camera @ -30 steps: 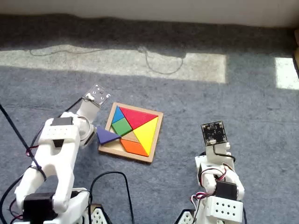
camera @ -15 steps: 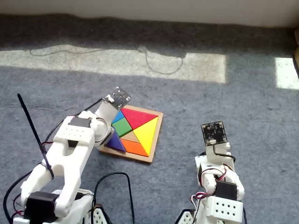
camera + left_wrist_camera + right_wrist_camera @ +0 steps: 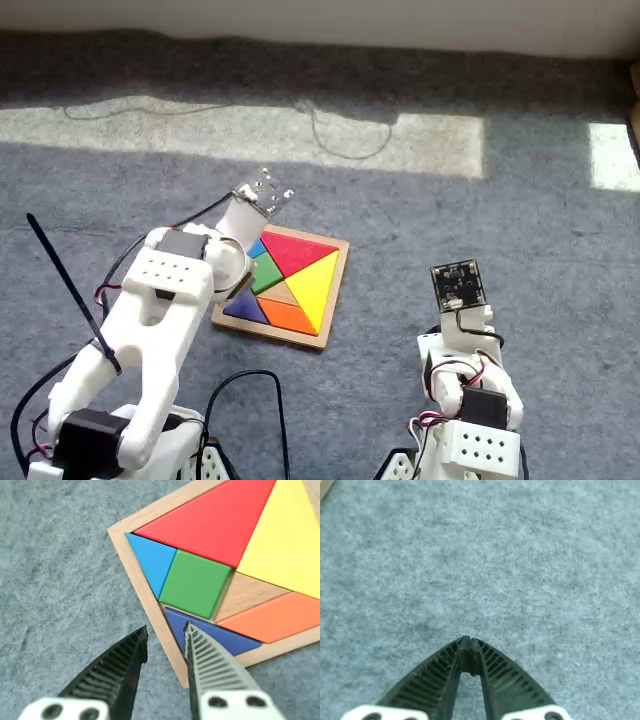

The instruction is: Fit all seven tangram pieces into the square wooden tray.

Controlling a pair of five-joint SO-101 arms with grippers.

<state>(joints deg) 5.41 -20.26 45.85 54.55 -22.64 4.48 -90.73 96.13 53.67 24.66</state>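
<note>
— Seating the dark-blue triangle [image 3: 215, 635] looks done to me; it lies in the wooden tray [image 3: 146, 597] at a corner. My left gripper [image 3: 165, 627] hangs parted and empty, astride the rim.

— Next?

— I'd check the wood-coloured patch [image 3: 245, 595]: piece or gap, I can't tell. My right gripper [image 3: 470, 641] is clenched over grey carpet [image 3: 520, 230], with a loose cable [image 3: 340, 150] in the sunlit band beyond.

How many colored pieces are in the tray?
6: red triangle and yellow triangle side by side, blue triangle in a corner, green square beside it, purple triangle and orange parallelogram along one edge. Tan patch may be a seventh.
</note>
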